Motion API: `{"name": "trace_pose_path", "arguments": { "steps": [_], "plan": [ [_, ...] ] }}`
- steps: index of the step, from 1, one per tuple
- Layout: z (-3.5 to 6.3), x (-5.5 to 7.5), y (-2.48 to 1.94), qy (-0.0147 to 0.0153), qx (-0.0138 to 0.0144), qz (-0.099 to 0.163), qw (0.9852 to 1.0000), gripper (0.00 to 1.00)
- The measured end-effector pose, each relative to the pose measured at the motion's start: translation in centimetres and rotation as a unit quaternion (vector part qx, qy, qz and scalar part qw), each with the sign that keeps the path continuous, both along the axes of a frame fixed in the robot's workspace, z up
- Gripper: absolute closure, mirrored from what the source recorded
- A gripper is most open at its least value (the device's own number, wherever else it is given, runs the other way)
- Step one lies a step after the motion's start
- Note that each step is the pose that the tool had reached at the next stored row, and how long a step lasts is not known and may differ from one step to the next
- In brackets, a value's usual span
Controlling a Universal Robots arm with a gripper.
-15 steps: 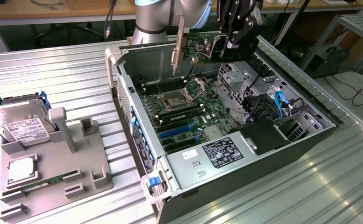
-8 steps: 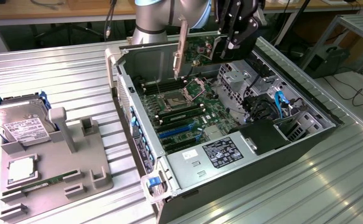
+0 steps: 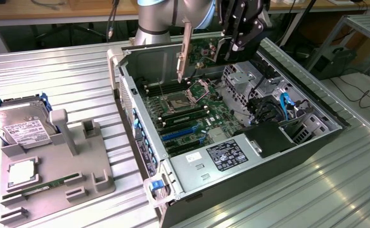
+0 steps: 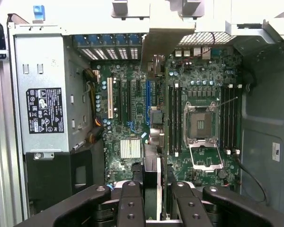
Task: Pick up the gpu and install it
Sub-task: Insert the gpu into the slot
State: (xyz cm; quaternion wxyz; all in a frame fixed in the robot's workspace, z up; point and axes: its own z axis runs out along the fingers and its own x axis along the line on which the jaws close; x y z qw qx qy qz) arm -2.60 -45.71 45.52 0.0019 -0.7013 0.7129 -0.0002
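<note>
Exterior view: open case (image 3: 312,137) laid on counter (image 3: 64,76), motherboard (image 3: 185,114) exposed. Gpu (image 3: 201,54) held edge-up above motherboard, bracket (image 3: 185,50) hanging at exterior view's left. Claw (image 3: 239,40) clamped on gpu; wrist view: fingers (image 4: 131,203) pressed against card edge.

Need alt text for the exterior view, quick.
The claw holds the gpu upright above the open computer case, over its motherboard. On the exterior view's left, a grey tray carries a hard drive.
</note>
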Motion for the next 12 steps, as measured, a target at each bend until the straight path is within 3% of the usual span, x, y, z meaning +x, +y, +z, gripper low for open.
{"name": "trace_pose_path", "arguments": {
  "steps": [12],
  "plan": [
    [-0.38, 0.0, 0.0, 0.0, 0.0, 0.002, 1.0, 0.73]
  ]
}}
